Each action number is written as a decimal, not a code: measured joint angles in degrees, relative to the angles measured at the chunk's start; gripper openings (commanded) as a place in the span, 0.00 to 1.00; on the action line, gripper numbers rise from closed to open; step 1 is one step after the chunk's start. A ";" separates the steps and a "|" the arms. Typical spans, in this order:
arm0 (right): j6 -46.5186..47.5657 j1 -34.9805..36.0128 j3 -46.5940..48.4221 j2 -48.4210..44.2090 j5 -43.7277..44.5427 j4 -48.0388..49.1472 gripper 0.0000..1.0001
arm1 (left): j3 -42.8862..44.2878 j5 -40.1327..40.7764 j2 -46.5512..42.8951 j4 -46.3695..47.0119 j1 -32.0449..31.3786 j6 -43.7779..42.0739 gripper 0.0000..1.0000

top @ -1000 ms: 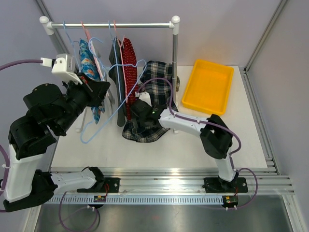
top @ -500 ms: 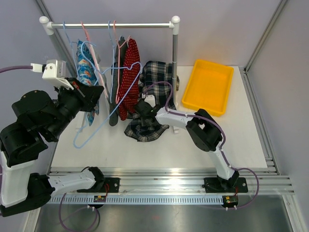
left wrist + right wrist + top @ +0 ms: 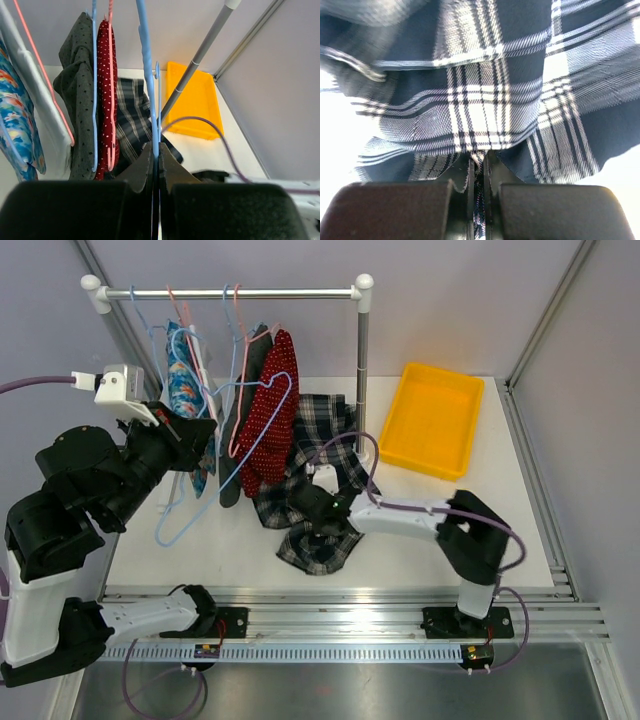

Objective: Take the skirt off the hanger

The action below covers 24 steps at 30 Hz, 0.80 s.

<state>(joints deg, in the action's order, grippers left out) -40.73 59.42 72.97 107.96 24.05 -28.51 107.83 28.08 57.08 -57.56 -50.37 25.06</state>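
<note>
Shows the right gripper clamped on a fold of the plaid skirt, where 1 second ago it hung spread wide over the same cloth; confirms this in the right wrist view, with both fingers pressed together and checked fabric nipped between them; finds the skirt drawn toward the near edge of the table since then, now a longer heap running from below the rail down toward the arm bases.

Keeps the left gripper pinched tight on the blue hanger, held up and out at the left of the rack, much where it was 0.5 second ago; matches the left wrist view, with the blue wire rising straight out of the closed fingers.

Reads as grip secured and the pull away from the hanger just begun; looks bare along most of the blue wire from above, so probably little holds the skirt back; cannot tell whether any edge is caught near the red dotted garment.

Finds no brand, label or legible writing on the clothes, the yellow tray or the arms.
</note>
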 measured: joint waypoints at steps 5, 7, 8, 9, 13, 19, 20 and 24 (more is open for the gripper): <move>-4.37 14.14 4.63 -20.83 10.97 -17.81 0.00 | -0.44 1.36 -0.09 -0.13 0.00 -0.57 0.00; -6.10 18.49 12.90 -27.98 16.13 -24.28 0.00 | -0.59 1.70 0.15 -0.22 0.02 -0.90 0.00; -6.47 19.65 17.49 -30.64 18.71 -26.58 0.00 | -0.59 1.81 0.48 -0.24 0.00 -1.07 0.00; -6.47 20.06 21.14 -32.46 20.79 -28.44 0.00 | -0.50 1.92 0.96 -0.26 0.02 -1.14 0.00; -1.40 17.84 35.47 -37.18 33.29 -34.95 0.00 | 0.74 2.05 4.98 -0.13 0.00 -1.55 0.00; 19.30 0.39 37.31 -40.15 36.59 -26.36 0.00 | 2.95 2.23 12.31 0.63 0.00 -4.13 0.00; 23.41 -2.32 37.35 -39.78 36.28 -23.93 0.00 | 3.96 2.27 13.68 0.74 0.00 -4.68 0.00; 32.15 -11.34 41.42 -35.58 33.27 -19.89 0.00 | 8.17 2.56 18.23 1.77 0.00 -6.75 0.00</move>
<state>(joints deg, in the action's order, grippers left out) -8.58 48.07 114.39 72.38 57.32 -48.40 116.01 30.63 75.31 -55.79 -50.37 18.31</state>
